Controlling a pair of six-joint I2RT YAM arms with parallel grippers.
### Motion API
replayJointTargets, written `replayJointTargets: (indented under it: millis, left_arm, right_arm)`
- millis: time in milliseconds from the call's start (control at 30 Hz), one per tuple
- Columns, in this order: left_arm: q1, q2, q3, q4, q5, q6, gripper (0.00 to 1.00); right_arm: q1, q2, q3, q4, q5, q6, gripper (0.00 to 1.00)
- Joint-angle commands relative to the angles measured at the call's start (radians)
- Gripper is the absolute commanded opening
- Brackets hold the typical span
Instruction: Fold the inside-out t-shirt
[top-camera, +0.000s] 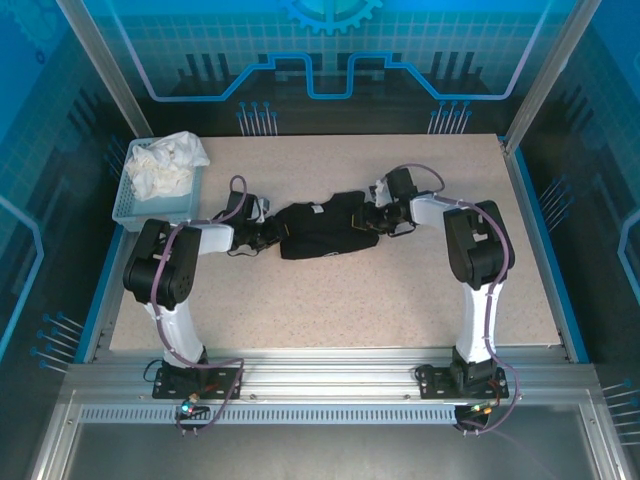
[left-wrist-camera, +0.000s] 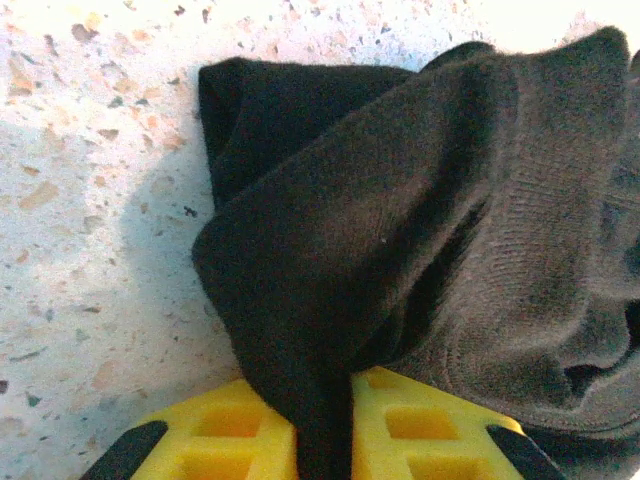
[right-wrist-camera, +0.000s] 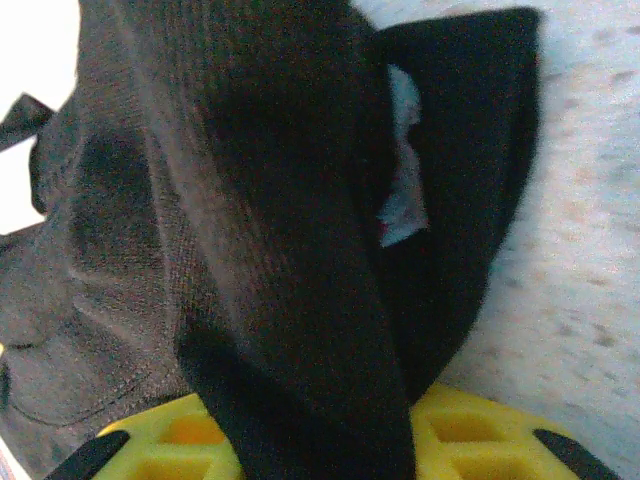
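You've got a beige speckled stone-look tabletop (top-camera: 330, 300) as the anchor. Along its right side runs a blue edge strip (top-camera: 546, 250). At its near edge sit silver slotted aluminium rails (top-camera: 330, 385), with a grey metal sheet (top-camera: 320, 450) below them. At its back-left corner stands a pale blue plastic mesh basket (top-camera: 150, 208) with crumpled white cloth (top-camera: 165, 165) inside. Behind the table there's a translucent blue back panel with gear and circuit graphics (top-camera: 330, 50), flanked by slanted silver aluminium posts (top-camera: 100, 70). The light on the table is bright and even.

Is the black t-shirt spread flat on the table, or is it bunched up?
Bunched up: the t-shirt lies as a narrow strip on the table, its ends pinched by the left fingers and right fingers.
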Motion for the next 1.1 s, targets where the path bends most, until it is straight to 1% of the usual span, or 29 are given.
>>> replayJointTargets:
  millis: [0,67,133,200,267,367,433,500,567,600,767,933,1000,1033,1067]
  left_arm:
    - [-0.001,0.014,-0.019,-0.015,0.018,-0.012,0.18]
    - [0.000,0.000,-0.018,-0.017,0.017,-0.015,0.21]
    - [0.002,-0.033,-0.023,-0.022,0.005,-0.019,0.33]
    - [0.007,-0.078,-0.037,-0.024,-0.006,-0.022,0.42]
    - [0.018,-0.147,-0.063,-0.023,-0.018,-0.031,0.54]
    - [0.025,-0.260,-0.131,0.005,-0.033,-0.055,0.60]
    - [0.025,-0.322,-0.173,0.033,-0.023,-0.087,0.62]
    - [0.023,-0.382,-0.219,0.063,0.000,-0.126,0.62]
    - [0.021,-0.441,-0.262,0.079,0.009,-0.149,0.62]
    - [0.019,-0.463,-0.281,0.083,0.006,-0.157,0.62]
    - [-0.004,-0.549,-0.334,0.061,-0.006,-0.166,0.62]
    - [-0.012,-0.586,-0.362,0.030,-0.040,-0.159,0.62]
    - [-0.014,-0.593,-0.367,0.019,-0.044,-0.158,0.62]
    - [-0.013,-0.596,-0.369,0.011,-0.046,-0.156,0.62]
    - [-0.015,-0.599,-0.369,0.007,-0.046,-0.155,0.62]
  right_arm:
    - [0.020,0.020,0.009,0.047,-0.100,0.020,0.20]
    - [0.001,0.002,0.008,0.034,-0.096,0.006,0.11]
    - [-0.034,-0.031,-0.002,0.008,-0.080,-0.024,0.02]
    - [-0.070,-0.069,-0.007,-0.035,-0.046,-0.070,0.00]
    - [-0.115,-0.122,0.000,-0.121,0.025,-0.153,0.00]
    - [-0.195,-0.172,0.057,-0.291,0.160,-0.299,0.00]
    - [-0.245,-0.177,0.114,-0.395,0.267,-0.364,0.00]
    - [-0.300,-0.175,0.170,-0.473,0.412,-0.436,0.00]
    - [-0.353,-0.164,0.228,-0.526,0.596,-0.476,0.00]
    - [-0.375,-0.157,0.253,-0.543,0.644,-0.491,0.00]
    - [-0.444,-0.101,0.364,-0.559,0.882,-0.584,0.00]
    - [-0.473,0.035,0.475,-0.510,1.140,-0.673,0.01]
    - [-0.477,0.077,0.502,-0.466,1.208,-0.714,0.06]
    - [-0.480,0.096,0.514,-0.445,1.229,-0.728,0.11]
    - [-0.485,0.114,0.529,-0.440,1.244,-0.730,0.19]
